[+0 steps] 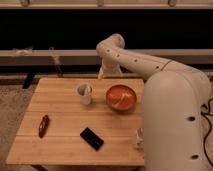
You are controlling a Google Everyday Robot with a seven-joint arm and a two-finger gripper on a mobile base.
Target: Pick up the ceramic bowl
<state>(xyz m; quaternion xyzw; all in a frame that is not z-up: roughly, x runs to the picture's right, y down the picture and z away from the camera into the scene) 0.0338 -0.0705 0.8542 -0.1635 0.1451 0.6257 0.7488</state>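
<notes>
The ceramic bowl (121, 97) is round, shallow and glossy orange-brown with pale streaks inside. It sits on the wooden table (60, 107), right of centre towards the far edge. My arm reaches in from the right, bends above the table's far edge and points down. The gripper (106, 74) hangs at the far edge, just behind and to the left of the bowl, apart from it. It holds nothing that I can see.
A small white cup (85, 93) stands just left of the bowl. A red oblong object (44, 125) lies near the left edge and a black flat object (92, 138) near the front. A small pale object (138, 137) is partly hidden by my arm.
</notes>
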